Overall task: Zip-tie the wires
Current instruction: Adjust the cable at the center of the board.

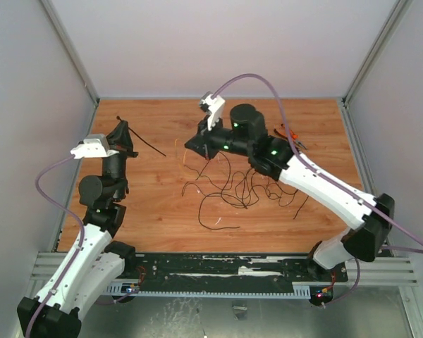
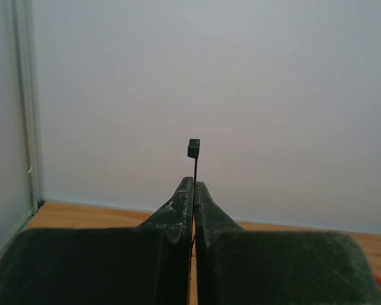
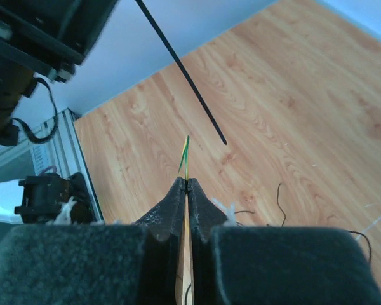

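Wood-grain surface [image 1: 162, 211], white walls: two claws, one tangle.
Left claw [image 2: 194, 184] clamped tight on black zip tie [image 2: 193, 149]; right claw [image 3: 187, 184] clamped tight on yellow-green strand [image 3: 185, 152]; wires [image 1: 233, 186] sprawl beneath and beside right claw.

A warm orange-brown wood-grain tabletop [image 1: 155, 204] fills the middle of the top view. It is boxed in by plain matte grey-white wall panels at 12 o'clock [image 1: 218, 42], 9 o'clock [image 1: 21, 105] and 3 o'clock [image 1: 402, 105]. Slim silver aluminium posts [image 1: 69, 49] stand at the far corners, a slotted silver aluminium rail [image 1: 402, 271] edges the table at 6 o'clock, and the light is soft and even.
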Tool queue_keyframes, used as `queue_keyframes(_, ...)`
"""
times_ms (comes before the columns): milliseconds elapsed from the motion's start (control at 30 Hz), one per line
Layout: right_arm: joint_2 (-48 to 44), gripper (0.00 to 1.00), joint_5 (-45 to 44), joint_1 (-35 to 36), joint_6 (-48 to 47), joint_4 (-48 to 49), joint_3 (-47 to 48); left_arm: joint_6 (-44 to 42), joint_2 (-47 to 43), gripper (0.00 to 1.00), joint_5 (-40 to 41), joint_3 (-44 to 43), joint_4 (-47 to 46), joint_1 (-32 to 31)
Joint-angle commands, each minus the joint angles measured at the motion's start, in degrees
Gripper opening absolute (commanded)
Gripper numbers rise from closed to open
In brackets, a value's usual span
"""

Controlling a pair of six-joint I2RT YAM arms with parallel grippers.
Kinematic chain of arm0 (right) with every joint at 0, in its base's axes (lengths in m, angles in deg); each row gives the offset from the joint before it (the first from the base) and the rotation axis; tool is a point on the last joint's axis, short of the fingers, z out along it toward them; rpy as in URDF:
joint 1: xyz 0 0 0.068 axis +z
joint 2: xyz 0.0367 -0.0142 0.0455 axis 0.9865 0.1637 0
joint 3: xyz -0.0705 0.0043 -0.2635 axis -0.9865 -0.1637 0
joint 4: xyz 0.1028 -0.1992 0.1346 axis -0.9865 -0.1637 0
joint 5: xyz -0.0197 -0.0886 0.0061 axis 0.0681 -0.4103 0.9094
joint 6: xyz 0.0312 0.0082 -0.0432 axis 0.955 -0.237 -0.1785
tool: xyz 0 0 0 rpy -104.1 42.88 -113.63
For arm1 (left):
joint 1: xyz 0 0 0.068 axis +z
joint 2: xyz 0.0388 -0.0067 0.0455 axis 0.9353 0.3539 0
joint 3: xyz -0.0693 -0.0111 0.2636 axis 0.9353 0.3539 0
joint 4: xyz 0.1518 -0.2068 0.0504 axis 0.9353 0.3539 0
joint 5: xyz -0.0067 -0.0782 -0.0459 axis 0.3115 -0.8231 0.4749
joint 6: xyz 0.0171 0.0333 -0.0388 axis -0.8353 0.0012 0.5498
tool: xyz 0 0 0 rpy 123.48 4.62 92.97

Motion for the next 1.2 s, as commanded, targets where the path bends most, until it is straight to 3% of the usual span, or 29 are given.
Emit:
queue_keyframes(0, 5.06, 0.00, 1.64, 0.99, -0.61, 4.17, -1.09, -1.52, -1.00, 0.00, 3.79, -0.05, 0.16, 0.79)
queue_keyframes(300, 16.82, 0.00, 5.96, 4.44, -0.04, 8.92, -2.14, -4.24, -2.27, 0.00, 7.25, 0.69, 0.70, 1.07)
queue_keyframes(333, 17.80, 0.04, 7.01, 4.92, -0.32, 8.87, -1.88, -4.33, -2.26, 0.00, 7.25, 0.82, 0.70, 1.13)
queue_keyframes(500, 21.00, 0.45, 19.00, 6.25, -3.69, 5.93, -0.12, -4.47, -2.38, 0.00, 7.30, 1.00, 0.61, 1.32)
queue_keyframes(633, 20.66, 0.58, 26.63, 6.25, -5.85, 2.12, -0.21, -5.61, -2.74, 0.00, 8.25, 0.93, 0.77, 1.58)
queue_keyframes(767, 16.70, 0.61, 20.90, 5.99, -5.95, -0.62, -1.04, -5.69, -3.10, 0.00, 8.44, 0.87, 0.88, 1.77)
queue_keyframes(933, 8.50, 0.64, 6.93, 3.66, -3.77, -2.35, -4.90, -5.23, -2.97, 0.00, 7.76, 0.66, 1.04, 1.85)
queue_keyframes(1167, 2.43, 0.77, 5.47, 2.57, -6.07, -16.92, -12.68, -5.40, -2.48, 0.00, 6.51, 0.23, 0.80, 1.86)
